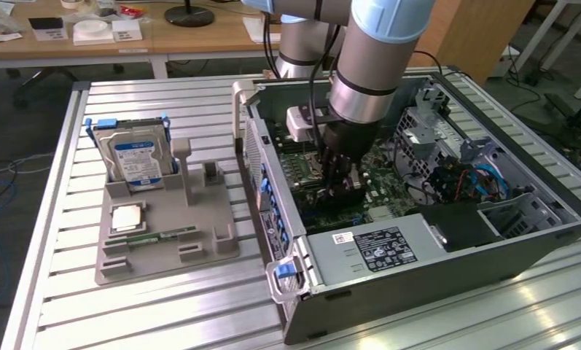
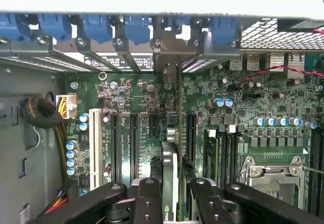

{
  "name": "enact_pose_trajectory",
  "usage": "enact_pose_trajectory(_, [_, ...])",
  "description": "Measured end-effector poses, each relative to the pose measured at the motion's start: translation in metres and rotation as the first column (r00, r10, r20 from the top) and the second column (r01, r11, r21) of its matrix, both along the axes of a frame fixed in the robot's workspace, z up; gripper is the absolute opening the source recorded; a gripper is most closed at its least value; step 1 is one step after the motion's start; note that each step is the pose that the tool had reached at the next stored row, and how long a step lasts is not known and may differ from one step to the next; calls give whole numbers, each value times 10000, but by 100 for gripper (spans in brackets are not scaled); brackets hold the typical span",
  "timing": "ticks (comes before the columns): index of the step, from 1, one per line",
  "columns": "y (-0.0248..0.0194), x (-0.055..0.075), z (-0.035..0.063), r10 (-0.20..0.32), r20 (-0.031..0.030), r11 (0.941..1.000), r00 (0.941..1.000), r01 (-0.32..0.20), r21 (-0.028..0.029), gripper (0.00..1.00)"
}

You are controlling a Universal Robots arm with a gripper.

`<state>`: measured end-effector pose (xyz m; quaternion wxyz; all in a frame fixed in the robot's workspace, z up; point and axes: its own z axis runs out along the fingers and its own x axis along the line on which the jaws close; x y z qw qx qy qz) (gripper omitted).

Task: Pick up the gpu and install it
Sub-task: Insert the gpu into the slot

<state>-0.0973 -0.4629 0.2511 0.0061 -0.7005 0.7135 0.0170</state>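
I have the claw (image 1: pixel 341 191) down inside the open computer case (image 1: pixel 523 240), right over the green motherboard (image 2: pixel 142 107). Through the wrist camera the graphics card (image 2: pixel 171 178) stands on edge between the two black fingers (image 2: pixel 149 203), which are closed narrowly against its faces, so the claw is gripping it. The card's far end reaches toward the blue clips (image 2: pixel 136 29) on the case's back wall. Outside the case, a hard drive (image 1: pixel 138 162) stands in the grey holder (image 1: pixel 164 251) on the table (image 1: pixel 125 313).
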Motion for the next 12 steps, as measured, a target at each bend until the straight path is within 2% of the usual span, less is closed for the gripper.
enact_pose_trajectory(12, [0, -1, -18, 0, 3, 10000, 10000, 0, 5, 26])
